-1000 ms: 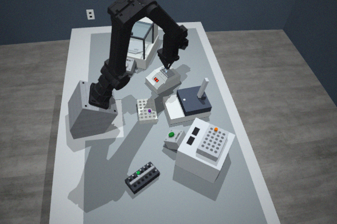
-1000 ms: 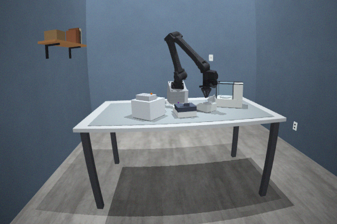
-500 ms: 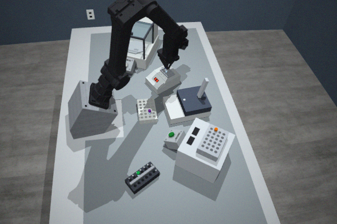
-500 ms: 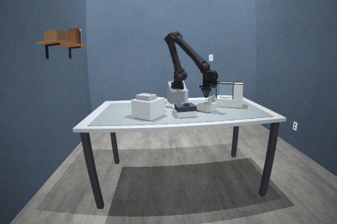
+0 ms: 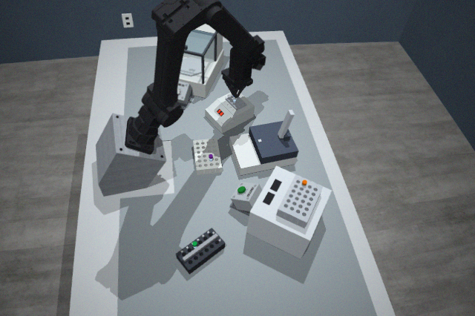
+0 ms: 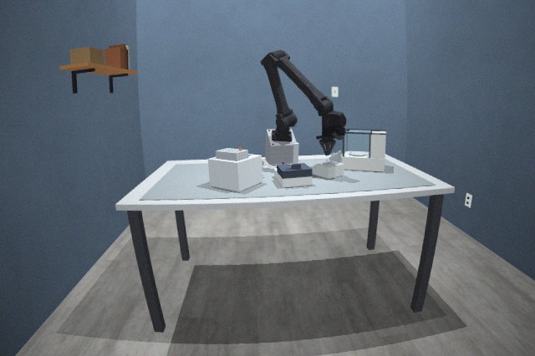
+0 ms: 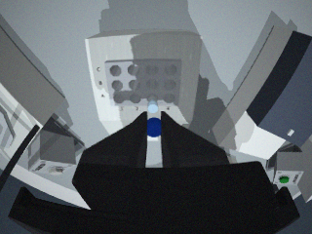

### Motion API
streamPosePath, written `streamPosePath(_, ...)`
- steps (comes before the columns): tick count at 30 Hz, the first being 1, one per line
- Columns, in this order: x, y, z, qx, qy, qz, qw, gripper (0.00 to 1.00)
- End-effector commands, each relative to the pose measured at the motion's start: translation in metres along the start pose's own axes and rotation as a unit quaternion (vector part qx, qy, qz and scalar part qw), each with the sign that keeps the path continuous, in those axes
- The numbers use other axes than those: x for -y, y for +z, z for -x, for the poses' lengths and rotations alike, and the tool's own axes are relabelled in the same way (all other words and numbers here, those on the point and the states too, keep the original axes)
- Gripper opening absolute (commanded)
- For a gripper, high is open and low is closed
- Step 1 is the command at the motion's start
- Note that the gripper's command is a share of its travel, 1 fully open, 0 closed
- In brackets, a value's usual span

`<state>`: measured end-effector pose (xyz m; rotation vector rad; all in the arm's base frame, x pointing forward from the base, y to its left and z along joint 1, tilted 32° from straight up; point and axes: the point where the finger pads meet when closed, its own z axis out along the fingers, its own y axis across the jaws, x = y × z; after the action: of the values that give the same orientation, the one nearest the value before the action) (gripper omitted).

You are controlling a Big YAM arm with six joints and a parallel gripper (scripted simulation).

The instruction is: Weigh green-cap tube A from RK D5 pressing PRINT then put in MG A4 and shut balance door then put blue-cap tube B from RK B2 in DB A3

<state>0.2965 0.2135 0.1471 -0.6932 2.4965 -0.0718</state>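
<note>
The arm [image 5: 168, 36] is arched high and bent steeply down. The gripper [image 5: 234, 94] is pointed downward, its fingers closed on the blue-capped tube [image 7: 154, 128].
</note>
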Motion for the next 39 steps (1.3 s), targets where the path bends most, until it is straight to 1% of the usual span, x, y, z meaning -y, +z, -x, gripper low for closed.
streamPosePath(1, 0.000, -0.007, 0.013, 0.013, 0.003, 0.003, 1.000, 0.09)
streamPosePath(19, 0.000, -0.007, 0.013, 0.013, 0.003, 0.003, 1.000, 0.09)
streamPosePath(20, 0.002, -0.006, 0.024, 0.018, 0.004, 0.002, 1.000, 0.09)
streamPosePath(21, 0.002, -0.006, 0.026, 0.020, 0.005, 0.002, 1.000, 0.09)
streamPosePath(31, 0.003, 0.009, 0.004, 0.002, 0.000, 0.000, 1.000, 0.09)
streamPosePath(39, 0.003, 0.014, 0.001, -0.001, -0.001, -0.001, 1.000, 0.09)
